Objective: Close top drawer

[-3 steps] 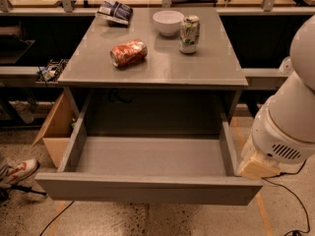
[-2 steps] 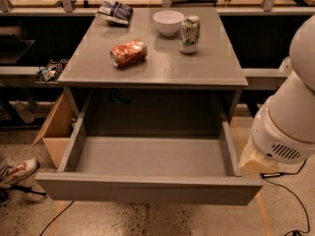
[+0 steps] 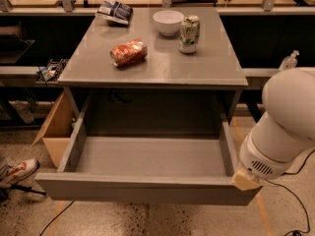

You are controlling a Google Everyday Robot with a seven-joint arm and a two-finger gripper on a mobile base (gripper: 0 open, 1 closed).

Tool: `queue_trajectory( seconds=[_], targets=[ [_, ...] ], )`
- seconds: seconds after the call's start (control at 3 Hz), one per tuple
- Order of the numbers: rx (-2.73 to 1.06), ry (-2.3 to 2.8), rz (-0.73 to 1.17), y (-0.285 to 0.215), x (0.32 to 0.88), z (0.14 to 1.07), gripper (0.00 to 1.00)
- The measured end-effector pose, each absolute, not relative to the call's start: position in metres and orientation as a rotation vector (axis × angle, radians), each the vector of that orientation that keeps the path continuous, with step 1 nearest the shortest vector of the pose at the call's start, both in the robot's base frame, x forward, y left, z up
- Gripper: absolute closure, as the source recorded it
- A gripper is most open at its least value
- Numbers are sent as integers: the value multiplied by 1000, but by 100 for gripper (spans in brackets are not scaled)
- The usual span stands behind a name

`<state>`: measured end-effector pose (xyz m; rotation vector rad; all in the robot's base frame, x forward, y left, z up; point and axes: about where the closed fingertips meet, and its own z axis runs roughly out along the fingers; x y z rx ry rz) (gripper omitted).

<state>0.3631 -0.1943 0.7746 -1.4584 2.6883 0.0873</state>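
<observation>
The top drawer (image 3: 147, 156) of the grey cabinet stands pulled far out. It is a wide, shallow grey box with a bare bottom, and its plain flat front (image 3: 142, 188) faces me. My gripper (image 3: 246, 180) shows as a tan tip under the white arm housing (image 3: 283, 127). It sits at the right end of the drawer front, touching or nearly touching the corner.
The cabinet top (image 3: 197, 68) holds a crushed red can (image 3: 128, 52), a white bowl (image 3: 168, 21), an upright pale can (image 3: 189, 34) and a dark packet (image 3: 114, 11). A cardboard box (image 3: 55, 127) stands left of the cabinet. A shoe (image 3: 17, 171) and cables lie on the floor.
The arm has come down and slightly left, and the tan tip now sits at the drawer front's right corner. The drawer has not visibly moved.
</observation>
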Motion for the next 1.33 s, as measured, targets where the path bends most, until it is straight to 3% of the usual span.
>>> queue_trajectory(
  seconds=[1.33],
  targets=[
    [-1251,2892,129,-209,368,705,100]
  ],
)
